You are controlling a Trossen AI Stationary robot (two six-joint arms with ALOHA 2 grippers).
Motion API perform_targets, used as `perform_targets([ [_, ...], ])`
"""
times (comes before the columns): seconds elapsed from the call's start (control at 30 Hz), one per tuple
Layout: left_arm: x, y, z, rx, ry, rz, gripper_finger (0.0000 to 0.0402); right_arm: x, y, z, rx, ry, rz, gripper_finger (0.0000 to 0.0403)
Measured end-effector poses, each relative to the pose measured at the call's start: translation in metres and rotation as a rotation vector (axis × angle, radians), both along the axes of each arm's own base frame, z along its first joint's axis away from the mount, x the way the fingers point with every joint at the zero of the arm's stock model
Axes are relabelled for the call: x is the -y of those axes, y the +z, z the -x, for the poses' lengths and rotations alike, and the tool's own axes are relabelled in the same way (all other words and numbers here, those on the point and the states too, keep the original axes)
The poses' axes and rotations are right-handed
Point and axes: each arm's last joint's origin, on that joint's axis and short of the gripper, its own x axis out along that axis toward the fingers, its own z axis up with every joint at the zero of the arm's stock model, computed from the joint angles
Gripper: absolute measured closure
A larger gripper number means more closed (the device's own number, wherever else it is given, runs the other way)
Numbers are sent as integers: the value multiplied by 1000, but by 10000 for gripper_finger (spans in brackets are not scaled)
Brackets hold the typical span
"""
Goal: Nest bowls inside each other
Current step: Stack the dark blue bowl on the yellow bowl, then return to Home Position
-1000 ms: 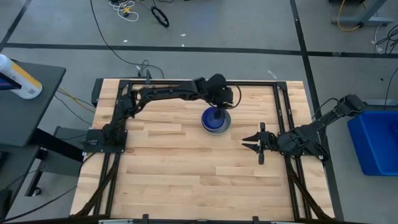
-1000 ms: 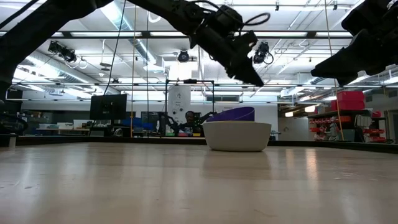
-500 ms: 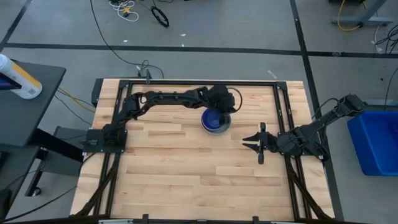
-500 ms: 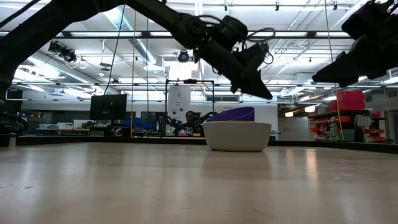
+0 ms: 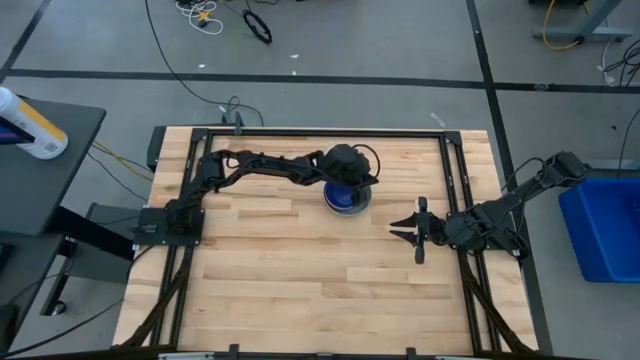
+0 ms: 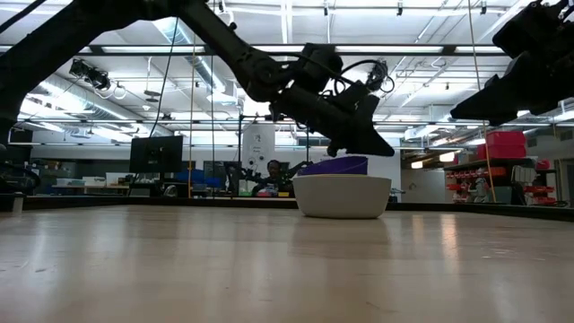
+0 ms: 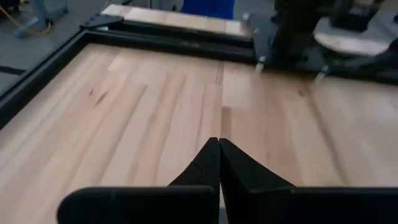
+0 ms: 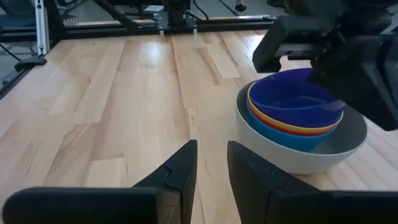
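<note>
The bowls stand nested in one stack (image 5: 348, 200) at the table's middle, toward the far edge. The grey bowl (image 8: 298, 152) is outermost. Inside it sit the light blue bowl (image 8: 292, 138), red and yellow rims (image 8: 280, 122), and on top the dark blue bowl (image 8: 287, 96), tilted (image 6: 341, 164). My left gripper (image 6: 381, 146), shut (image 7: 219, 144), slants down over the stack's top (image 8: 329, 50). My right gripper (image 5: 415, 230) waits open near the table's right edge, its fingers (image 8: 180, 168) pointing left, past the near side of the stack. My left gripper's shut fingertips hang right beside the dark blue bowl's raised rim (image 6: 363, 159), coming from the table's left and slanting down. I cannot tell whether they touch the rim.
Black frame rails (image 5: 320, 130) run around the wooden table top (image 5: 300, 270). A blue bin (image 5: 605, 225) stands on the floor beyond the right edge. A bottle (image 5: 25, 125) lies on a side table at the left.
My left gripper has come down toward the bowl stack and tipped from steeply downward to a flatter slant. The stack has stayed where it was, the dark blue bowl still tilted on top.
</note>
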Motion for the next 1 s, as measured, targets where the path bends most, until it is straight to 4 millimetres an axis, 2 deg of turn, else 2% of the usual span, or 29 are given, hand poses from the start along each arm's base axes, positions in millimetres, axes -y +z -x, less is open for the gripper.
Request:
perform_targets([
  [0.27,-1,-7,4,49,0,26,401,0,1,0,6,0,-4,308],
  [0.43,0,-18,10,18,1,27,401,0,1,0,7,0,-4,309],
  [0.57,6,-7,9,42,-26,-35,401,0,1,0,6,0,-3,310],
  [0.73,17,10,16,-29,-49,-137,402,0,1,0,10,-16,2,311],
  [0.8,22,24,25,-36,-33,-199,401,0,0,0,3,-12,14,312],
  [0.87,26,37,43,-35,-17,-233,401,-1,0,1,-4,8,26,314],
  [1.0,33,55,102,-35,29,-255,401,-2,2,5,-1,34,52,316],
])
